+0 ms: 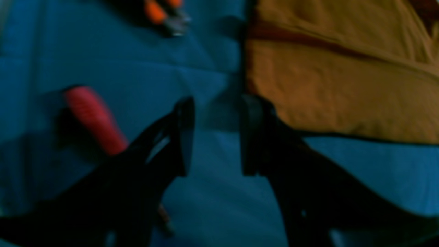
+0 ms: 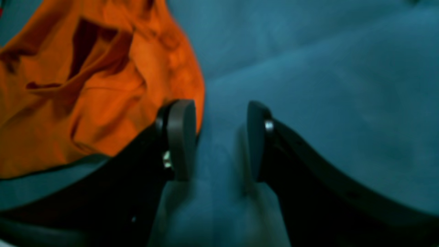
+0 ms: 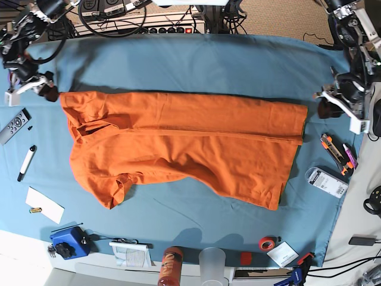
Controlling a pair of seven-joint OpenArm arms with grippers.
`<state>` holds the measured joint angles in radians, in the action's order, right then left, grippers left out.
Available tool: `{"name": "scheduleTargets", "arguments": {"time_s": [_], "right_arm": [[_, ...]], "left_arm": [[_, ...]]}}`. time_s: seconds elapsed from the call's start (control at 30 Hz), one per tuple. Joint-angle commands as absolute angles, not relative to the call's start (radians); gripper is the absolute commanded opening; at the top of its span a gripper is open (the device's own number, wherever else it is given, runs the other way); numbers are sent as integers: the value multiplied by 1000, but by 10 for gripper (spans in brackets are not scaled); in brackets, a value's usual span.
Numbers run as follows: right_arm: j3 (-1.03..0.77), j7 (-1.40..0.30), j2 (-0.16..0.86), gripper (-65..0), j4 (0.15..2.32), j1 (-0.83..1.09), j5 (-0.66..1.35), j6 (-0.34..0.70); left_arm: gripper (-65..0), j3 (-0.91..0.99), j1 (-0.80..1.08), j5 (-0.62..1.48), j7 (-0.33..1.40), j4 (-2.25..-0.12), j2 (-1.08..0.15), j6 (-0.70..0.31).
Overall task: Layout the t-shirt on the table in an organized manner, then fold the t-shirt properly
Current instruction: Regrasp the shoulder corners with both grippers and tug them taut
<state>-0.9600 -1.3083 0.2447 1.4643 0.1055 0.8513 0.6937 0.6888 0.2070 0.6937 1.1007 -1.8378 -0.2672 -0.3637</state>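
Base view: t-shirt (image 3: 184,143) spread across table (image 3: 196,62).

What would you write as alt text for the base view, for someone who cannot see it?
A plain bright orange short-sleeved t-shirt lies spread out but partly doubled over on a wide table covered in smooth blue-teal cloth. One robot hand sits off each end of the shirt, left hand and right hand, neither holding cloth.
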Motion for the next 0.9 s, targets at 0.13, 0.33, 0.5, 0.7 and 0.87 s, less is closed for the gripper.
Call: {"name": "scheduleTargets", "arguments": {"time_s": [0.13,0.33,0.5,0.7,0.87], "right_arm": [[-936,-1269,224,-401,1477,100,914,698],[-813,-1226,224,-401,1477,99,904,698],[-711,-1165,224,-402,1477,99,808,677],[-688,-1142,225,-402,1477,99,731,672],[-688,-1143,225,-402,1477,99,728,672]], "left_arm": [[-420,712,200,712,1085,-1853,-299,-368],[-420,712,200,712,1084,-1853,-299,-368],[-420,712,200,712,1077,-1853,-299,-368],[-420,709,200,755,1077,-1847,-256,-385],[-420,709,199,807,1074,-1801,-196,-405]]}}
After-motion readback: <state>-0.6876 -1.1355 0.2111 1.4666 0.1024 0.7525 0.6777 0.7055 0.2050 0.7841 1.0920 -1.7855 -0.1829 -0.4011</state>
